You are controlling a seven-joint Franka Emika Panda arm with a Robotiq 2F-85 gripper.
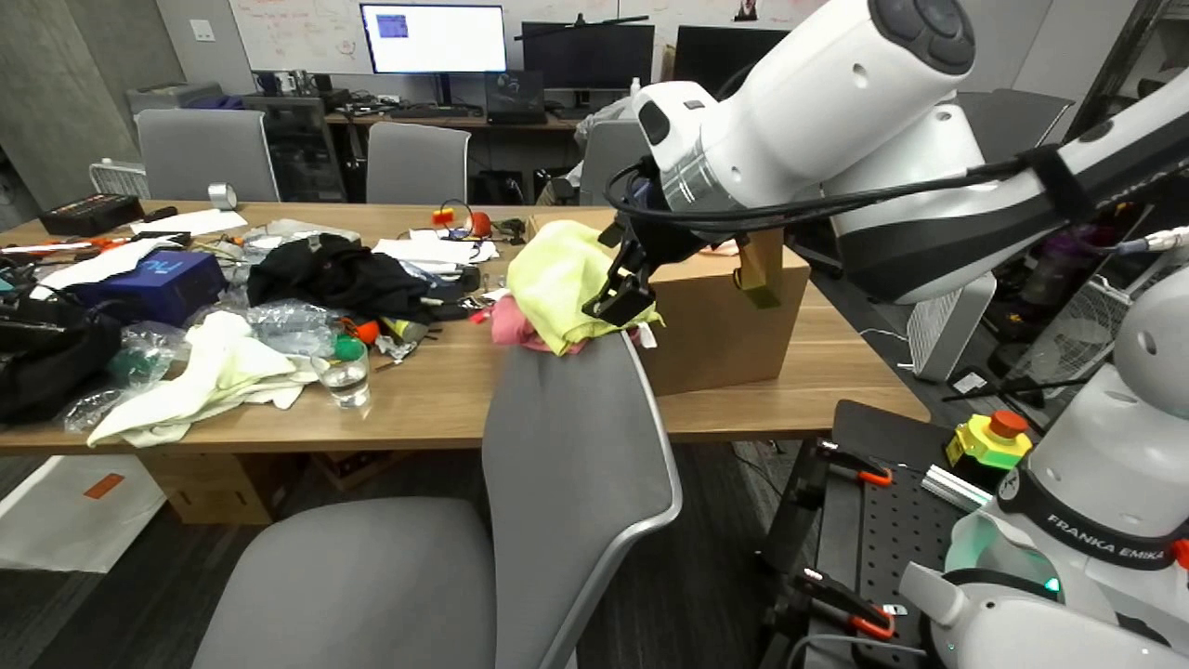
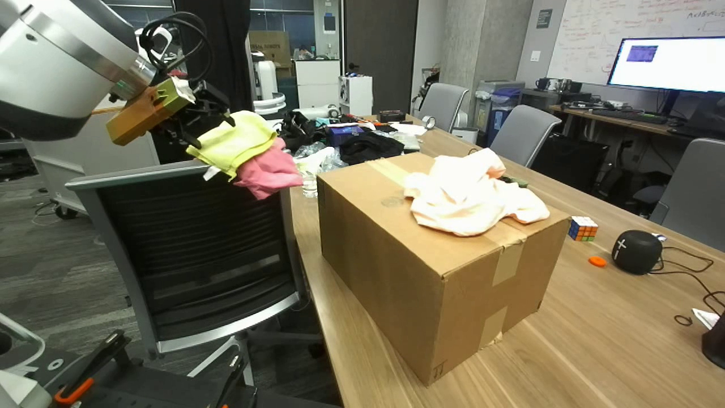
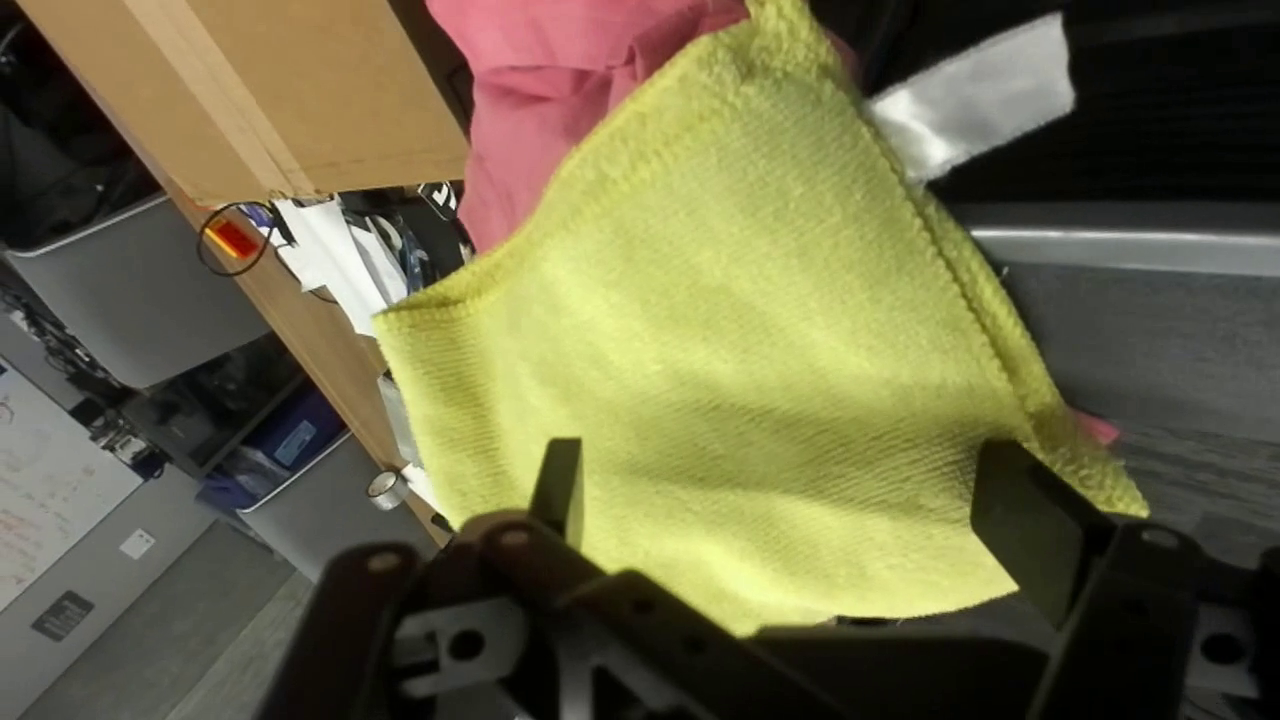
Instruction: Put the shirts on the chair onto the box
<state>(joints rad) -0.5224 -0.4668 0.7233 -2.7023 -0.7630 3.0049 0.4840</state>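
A yellow cloth (image 1: 562, 279) lies over a pink cloth (image 1: 513, 322) on top of the grey chair's backrest (image 1: 581, 418). Both cloths also show in an exterior view, yellow (image 2: 238, 141) and pink (image 2: 269, 167). A pale peach shirt (image 2: 470, 195) lies crumpled on top of the cardboard box (image 2: 374, 226), which stands on the table. My gripper (image 3: 780, 480) is open at the yellow cloth (image 3: 700, 330), its fingers apart across the cloth with nothing clamped between them. The gripper also shows at the cloth in both exterior views (image 1: 618, 288) (image 2: 212, 131). Whether the fingertips touch the cloth is unclear.
The wooden table (image 1: 446, 390) holds a glass of water (image 1: 346, 379), a pale cloth (image 1: 214, 376), a black cloth (image 1: 334, 279) and a blue box (image 1: 153, 283). A puzzle cube (image 2: 583, 228) and a black speaker (image 2: 637, 252) stand beyond the cardboard box.
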